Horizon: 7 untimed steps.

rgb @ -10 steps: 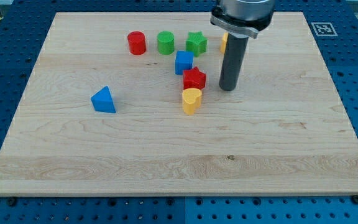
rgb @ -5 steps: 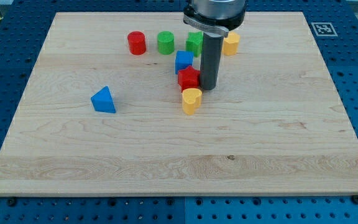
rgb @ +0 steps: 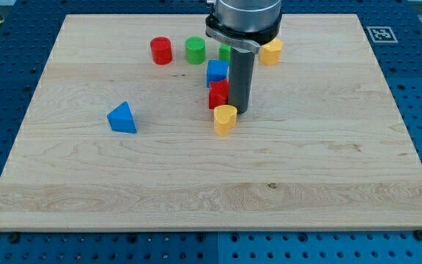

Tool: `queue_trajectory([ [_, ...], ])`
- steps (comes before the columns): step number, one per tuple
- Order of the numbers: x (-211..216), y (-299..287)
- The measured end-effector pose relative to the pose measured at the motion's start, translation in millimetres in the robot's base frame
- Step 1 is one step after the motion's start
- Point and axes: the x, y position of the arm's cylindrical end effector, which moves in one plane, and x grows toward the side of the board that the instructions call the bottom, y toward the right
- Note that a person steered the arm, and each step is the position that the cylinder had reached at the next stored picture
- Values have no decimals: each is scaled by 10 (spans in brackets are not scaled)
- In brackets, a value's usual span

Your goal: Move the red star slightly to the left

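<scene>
My tip [rgb: 239, 110] touching red star's [rgb: 217, 95] right side, yellow block [rgb: 225, 119] just near-left, blue block [rgb: 216, 72] behind.

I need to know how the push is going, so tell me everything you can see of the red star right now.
The red star is a small, matte, solid red block lying flat on the wooden board, near the middle towards the view's top. Its right part is hidden behind the dark rod, so its points are hard to make out. My tip sits against its right side. The blue block is right above it, the yellow block just below; whether they touch it is unclear.
</scene>
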Motion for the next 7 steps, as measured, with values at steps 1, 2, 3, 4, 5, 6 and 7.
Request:
queue_trajectory([
  [1,0,-29],
  [2,0,-14],
  [3,3,419],
  [4,33,1053],
  [5,145,1529],
  [6,203,1569],
  [7,203,1569],
])
